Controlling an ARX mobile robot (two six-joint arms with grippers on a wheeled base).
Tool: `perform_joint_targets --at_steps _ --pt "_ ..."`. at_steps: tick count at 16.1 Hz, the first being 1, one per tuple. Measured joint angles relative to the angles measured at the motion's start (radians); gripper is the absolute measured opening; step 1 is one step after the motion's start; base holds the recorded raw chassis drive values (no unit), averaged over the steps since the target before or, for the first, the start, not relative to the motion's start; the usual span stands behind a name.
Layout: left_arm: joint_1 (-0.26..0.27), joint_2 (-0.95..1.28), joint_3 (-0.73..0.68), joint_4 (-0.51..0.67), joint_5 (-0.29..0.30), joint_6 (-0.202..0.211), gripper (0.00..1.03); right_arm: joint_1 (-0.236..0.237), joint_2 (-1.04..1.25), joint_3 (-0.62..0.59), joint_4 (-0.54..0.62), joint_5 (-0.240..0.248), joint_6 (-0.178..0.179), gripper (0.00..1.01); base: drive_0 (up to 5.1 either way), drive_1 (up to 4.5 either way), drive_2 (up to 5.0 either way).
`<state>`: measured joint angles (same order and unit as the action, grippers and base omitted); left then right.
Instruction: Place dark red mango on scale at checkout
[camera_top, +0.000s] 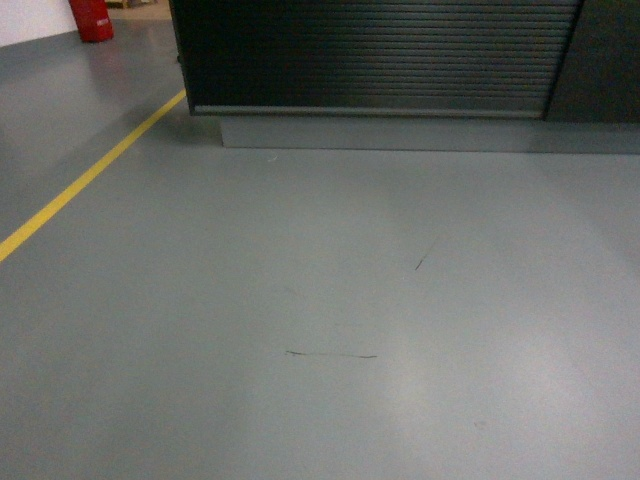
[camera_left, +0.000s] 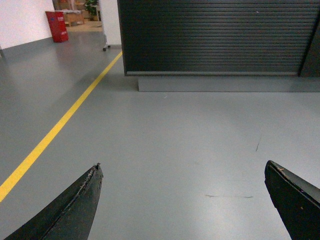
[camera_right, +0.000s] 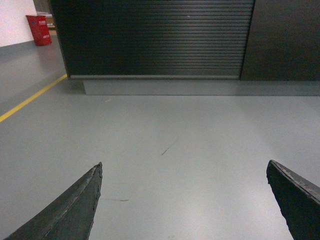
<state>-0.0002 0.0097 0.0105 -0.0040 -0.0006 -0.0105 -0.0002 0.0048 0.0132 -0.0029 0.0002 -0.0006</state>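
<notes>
The black checkout counter (camera_top: 375, 55) stands straight ahead across the grey painted floor (camera_top: 320, 330). Only its horizontally ribbed front panel shows; its top is cut off above every view. The panel ends below in a thin pale strip, under which a grey plinth (camera_top: 420, 133) is set back and meets the floor in a straight line. The counter's left corner drops vertically near the yellow floor line (camera_top: 85, 180), which runs diagonally from that corner toward the near left edge of the floor. To the right of the ribbed panel a smooth dark panel (camera_top: 600, 60) carries on, meeting it at a slanted seam.

Between here and the plinth the floor lies open, marked only by a thin dark scuff (camera_top: 330, 354) near the middle and a shorter scratch (camera_top: 421, 261) further right. Far off to the left, past the yellow line, a red box-like object (camera_top: 92, 18) stands against a white wall.

The left gripper (camera_left: 182, 200) has its two dark fingers (camera_left: 75, 210) spread wide with nothing between them but floor. The right gripper (camera_right: 184, 200) is equally wide apart and holds nothing, its fingers (camera_right: 75, 210) at the lower corners of its view.

The dark red mango and the white scale appear in none of the views.
</notes>
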Motion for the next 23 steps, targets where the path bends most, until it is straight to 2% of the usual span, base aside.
perform_joint_targets --at_steps 7,23 --pt "0.000 0.000 0.000 0.001 0.000 0.000 0.98 0.000 0.000 0.000 -0.002 0.000 0.000 0.98 0.0 0.00 0.0" --pt "0.000 0.000 0.000 0.000 0.000 0.000 0.98 0.000 0.000 0.000 -0.002 0.000 0.000 0.98 0.0 4.27 -4.3"
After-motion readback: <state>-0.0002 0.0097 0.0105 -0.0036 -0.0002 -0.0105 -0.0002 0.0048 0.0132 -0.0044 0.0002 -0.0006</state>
